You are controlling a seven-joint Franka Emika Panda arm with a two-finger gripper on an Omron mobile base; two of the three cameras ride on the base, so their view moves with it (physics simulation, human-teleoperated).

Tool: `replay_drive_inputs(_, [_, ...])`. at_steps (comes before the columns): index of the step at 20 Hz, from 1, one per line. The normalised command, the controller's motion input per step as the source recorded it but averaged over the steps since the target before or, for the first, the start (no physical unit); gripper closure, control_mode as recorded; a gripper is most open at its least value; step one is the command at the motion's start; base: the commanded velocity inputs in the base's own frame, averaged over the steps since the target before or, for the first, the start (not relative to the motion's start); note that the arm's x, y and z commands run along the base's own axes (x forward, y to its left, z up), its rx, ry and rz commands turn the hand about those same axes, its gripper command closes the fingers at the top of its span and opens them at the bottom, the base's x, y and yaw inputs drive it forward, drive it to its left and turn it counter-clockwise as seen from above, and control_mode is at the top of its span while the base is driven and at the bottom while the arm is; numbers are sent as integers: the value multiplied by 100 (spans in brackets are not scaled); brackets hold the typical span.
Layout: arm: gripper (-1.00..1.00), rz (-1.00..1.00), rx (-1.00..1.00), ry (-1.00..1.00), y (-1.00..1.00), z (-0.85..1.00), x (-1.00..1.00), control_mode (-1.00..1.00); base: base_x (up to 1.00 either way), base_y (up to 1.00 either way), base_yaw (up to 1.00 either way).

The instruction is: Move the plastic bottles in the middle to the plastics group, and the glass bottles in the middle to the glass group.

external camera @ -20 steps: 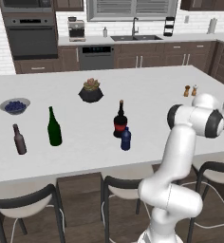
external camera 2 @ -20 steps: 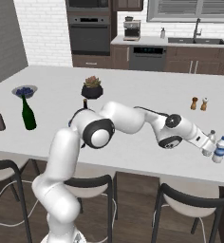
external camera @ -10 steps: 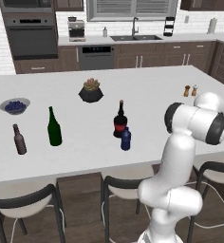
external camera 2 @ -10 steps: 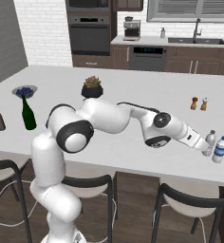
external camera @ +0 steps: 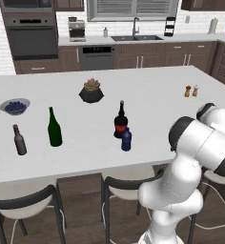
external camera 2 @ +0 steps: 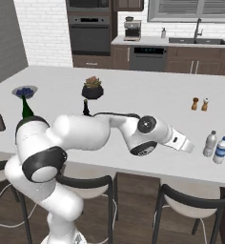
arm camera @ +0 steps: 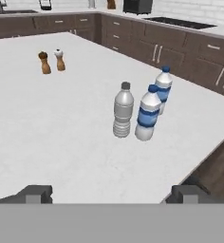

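Jaws stand wide apart with nothing between them: in the hand view the two dark fingertips [arm camera: 35, 193] rise at the lower left and lower right of the frame, far from each other. Right of the center of that view stand three plastic bottles close together on the white counter [arm camera: 61, 137]: a grey clear bottle [arm camera: 123, 110], and two bottles with blue labels [arm camera: 147, 114] just beside it. In the upper left of this view I see the pepper and salt shakers [arm camera: 51, 61]. In the right base view the gripper [external camera 2: 190, 146] reaches toward the right side of the frame, near those bottles. In the left base view, the red-labelled dark bottle [external camera: 120, 121] stands near the center of the frame, and the dark blue bottle [external camera: 126, 139] is just beside it, a little lower. At the left of that frame stand the tall green bottle [external camera: 54, 128] and the small brown bottle [external camera: 19, 141], near each other.
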Motion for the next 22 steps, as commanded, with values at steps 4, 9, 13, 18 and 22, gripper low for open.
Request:
replay_drive_inputs(4, [-100, 25, 17, 17, 74, 69, 13, -100, 0, 0, 0])
replay_drive_inputs(9, [-100, 35, 17, 23, 76, 62, 22, -100, 0, 0, 0])
replay_drive_inputs(13, [-100, 40, 12, 19, 73, 27, 4, -100, 0, 0, 0])
replay_drive_inputs(18, [-100, 31, 0, 2, 99, 0, -36, -100, 0, 0, 0])
replay_drive_inputs(22, [-100, 15, 0, -3, 100, 0, -57, -100, 0, 0, 0])
